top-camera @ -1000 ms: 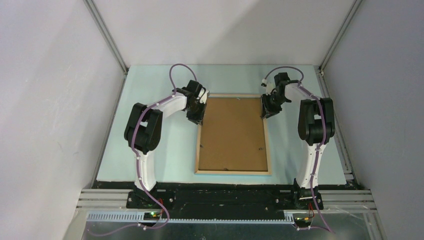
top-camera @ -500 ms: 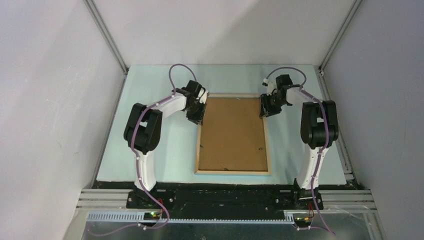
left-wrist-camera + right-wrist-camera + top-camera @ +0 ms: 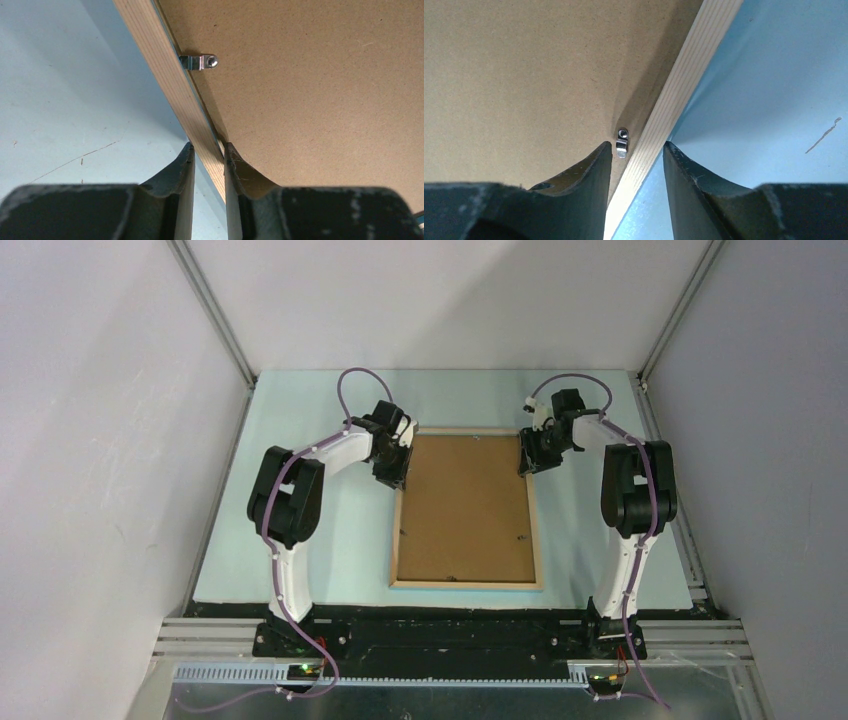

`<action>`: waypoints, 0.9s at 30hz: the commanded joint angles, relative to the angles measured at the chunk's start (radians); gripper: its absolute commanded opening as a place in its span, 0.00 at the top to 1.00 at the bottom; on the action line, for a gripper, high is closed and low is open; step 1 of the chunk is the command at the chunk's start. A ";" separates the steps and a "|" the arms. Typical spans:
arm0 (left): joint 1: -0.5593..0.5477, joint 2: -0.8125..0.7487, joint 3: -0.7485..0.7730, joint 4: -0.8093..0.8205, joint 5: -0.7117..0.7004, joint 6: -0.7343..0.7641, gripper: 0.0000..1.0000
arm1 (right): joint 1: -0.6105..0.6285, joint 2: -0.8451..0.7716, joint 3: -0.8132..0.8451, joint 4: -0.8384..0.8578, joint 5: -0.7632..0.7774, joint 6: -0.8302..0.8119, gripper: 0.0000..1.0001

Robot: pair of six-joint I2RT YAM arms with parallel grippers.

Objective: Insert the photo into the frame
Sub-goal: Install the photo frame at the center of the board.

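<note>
The frame (image 3: 466, 585) lies back up on the table, its light wood rails around the brown backing board (image 3: 465, 505). The photo is hidden. My left gripper (image 3: 397, 480) sits on the far part of the frame's left rail. In the left wrist view its jaws (image 3: 208, 150) are shut on that rail (image 3: 165, 65), one finger outside it and one on the board side. My right gripper (image 3: 527, 467) straddles the far part of the right rail (image 3: 684, 85). Its jaws (image 3: 638, 147) are open, with a gap on the board side.
A small metal clip (image 3: 200, 62) holds the board by the left rail, and another clip (image 3: 622, 141) sits just ahead of my right inner finger. The pale blue table (image 3: 320, 540) surrounds the frame, with grey walls on three sides.
My right gripper has opened wider and shifted a little toward the board. The left gripper and the frame have not moved.
</note>
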 commanded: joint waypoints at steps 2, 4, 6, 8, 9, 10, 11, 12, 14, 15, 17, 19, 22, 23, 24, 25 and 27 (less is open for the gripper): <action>0.009 -0.032 -0.013 0.018 0.000 0.049 1.00 | 0.022 -0.021 -0.004 0.033 0.013 -0.015 0.55; 0.010 -0.034 -0.013 0.017 -0.001 0.050 1.00 | 0.029 -0.017 -0.007 0.040 0.031 -0.010 0.55; 0.010 -0.034 -0.012 0.018 -0.002 0.051 1.00 | 0.031 -0.016 -0.014 0.047 0.047 -0.002 0.55; 0.010 -0.034 -0.013 0.018 -0.002 0.051 1.00 | 0.035 -0.016 -0.018 0.054 0.070 0.006 0.55; 0.010 -0.034 -0.013 0.017 -0.002 0.051 1.00 | 0.036 -0.015 -0.021 0.056 0.075 0.012 0.55; 0.011 -0.033 -0.012 0.017 0.000 0.051 1.00 | 0.036 -0.014 -0.022 0.057 0.082 0.020 0.55; 0.011 -0.033 -0.013 0.017 0.000 0.051 1.00 | 0.036 -0.011 -0.022 0.056 0.084 0.024 0.55; 0.011 -0.033 -0.014 0.017 0.001 0.051 1.00 | 0.036 -0.010 -0.024 0.056 0.092 0.028 0.55; 0.010 -0.033 -0.013 0.017 0.001 0.051 1.00 | 0.038 -0.008 -0.031 0.061 0.105 0.034 0.55; 0.011 -0.033 -0.013 0.017 0.001 0.051 1.00 | 0.039 -0.007 -0.033 0.062 0.110 0.035 0.56; 0.011 -0.033 -0.013 0.017 0.003 0.050 1.00 | 0.038 -0.005 -0.035 0.063 0.117 0.034 0.58; 0.010 -0.034 -0.014 0.017 0.002 0.051 1.00 | 0.037 -0.005 -0.035 0.064 0.117 0.030 0.62; 0.011 -0.034 -0.014 0.018 0.001 0.051 1.00 | 0.034 -0.009 -0.035 0.066 0.110 0.021 0.66; 0.011 -0.033 -0.014 0.018 0.001 0.051 1.00 | 0.035 -0.010 -0.035 0.067 0.108 0.019 0.67; 0.012 -0.032 -0.015 0.017 0.001 0.050 1.00 | 0.033 -0.010 -0.035 0.067 0.102 0.018 0.68; 0.012 -0.032 -0.015 0.018 0.001 0.050 1.00 | 0.034 -0.010 -0.035 0.068 0.100 0.016 0.69; 0.012 -0.030 -0.014 0.018 0.001 0.051 1.00 | 0.033 -0.010 -0.035 0.066 0.090 0.013 0.70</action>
